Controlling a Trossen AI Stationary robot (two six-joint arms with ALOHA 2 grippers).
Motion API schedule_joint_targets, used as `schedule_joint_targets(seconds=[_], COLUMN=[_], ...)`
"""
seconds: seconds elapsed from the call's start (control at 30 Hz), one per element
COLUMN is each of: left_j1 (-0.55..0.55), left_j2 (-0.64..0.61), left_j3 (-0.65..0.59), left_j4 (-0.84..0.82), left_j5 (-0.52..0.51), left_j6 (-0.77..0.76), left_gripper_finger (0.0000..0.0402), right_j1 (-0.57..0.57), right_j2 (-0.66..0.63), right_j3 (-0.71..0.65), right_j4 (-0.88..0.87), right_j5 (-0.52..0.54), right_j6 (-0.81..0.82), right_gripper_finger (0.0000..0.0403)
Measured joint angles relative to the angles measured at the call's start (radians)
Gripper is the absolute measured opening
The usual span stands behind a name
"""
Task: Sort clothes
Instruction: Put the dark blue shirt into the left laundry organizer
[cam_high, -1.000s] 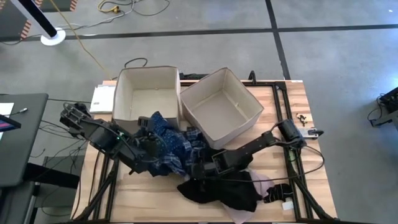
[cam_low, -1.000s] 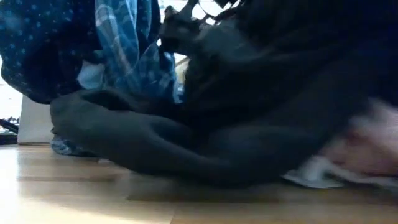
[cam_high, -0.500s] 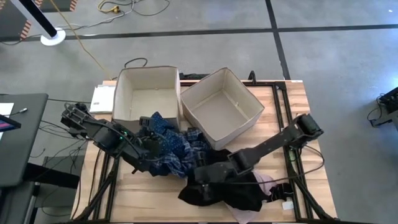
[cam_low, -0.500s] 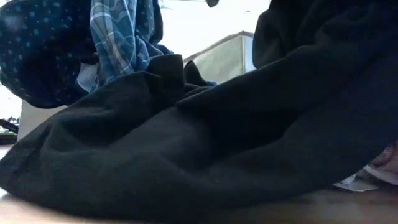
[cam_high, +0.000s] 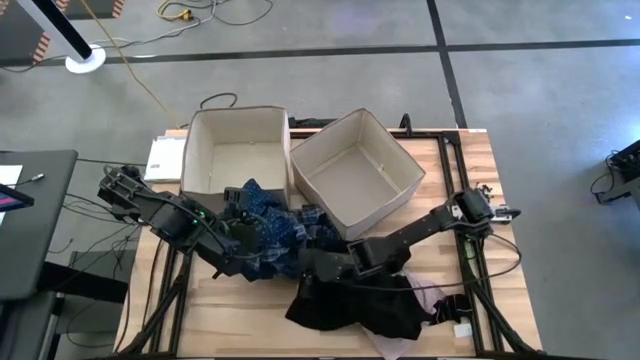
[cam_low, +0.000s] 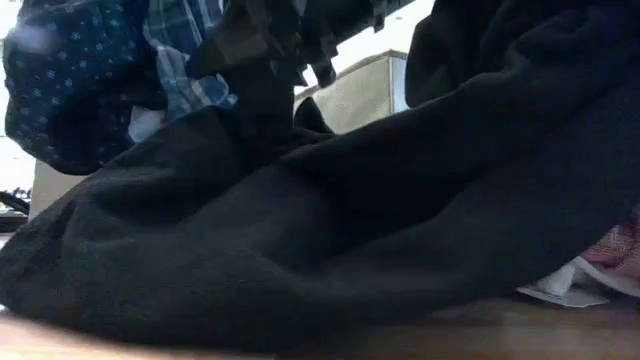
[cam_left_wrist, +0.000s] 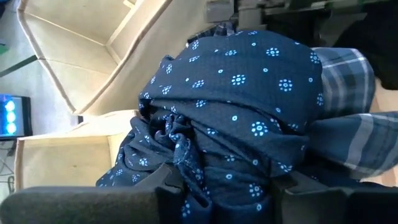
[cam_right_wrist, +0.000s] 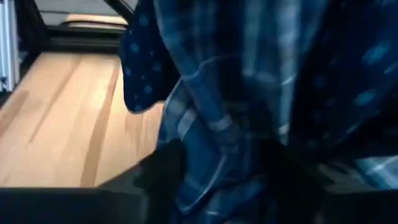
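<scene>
Left hand (cam_left_wrist: 217, 186) clamps dotted blue piece (cam_left_wrist: 249, 124) | right hand (cam_right_wrist: 211, 180) spread around plaid shirt (cam_right_wrist: 217, 124)

Matt black cloth garment (cam_high: 355, 305), printed dark blue cloth (cam_left_wrist: 249, 118) (dotted), pale wood table (cam_high: 240, 310)

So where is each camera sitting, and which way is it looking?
High view: above the table, looking straight down; both arms show, left gripper and right gripper in the clothes.
Low view: at tabletop height, looking level across; the black garment fills it, an arm's dark end comes from above.
Left wrist view: on the left arm, looking past its fingers at the dotted dark blue piece they hold.
Right wrist view: on the right arm, facing the plaid shirt.
Shared: both wrist views show the dotted piece.
</scene>
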Motion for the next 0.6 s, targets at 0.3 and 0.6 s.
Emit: schedule_joint_targets(seconds=[0.3,0.6], left_j1=[0.000,0.000], left_j2=[0.000,0.000], left_j3=[0.000,-0.001], left_j4=[0.000,0.000], left_j5=[0.028,0.031], left_j6=[-0.001,-0.007], left_gripper_finger=[0.0093,0.0098], right_j1=[-0.011,-0.012], right_j2=[0.000,-0.002], right_j3=[-0.020,-0.030], right_j4=[-0.097,-0.426], right_j5=[-0.065,-0.226], right_j6=[-0.042,0.095], right_gripper_finger=[0.0011,0.0001])
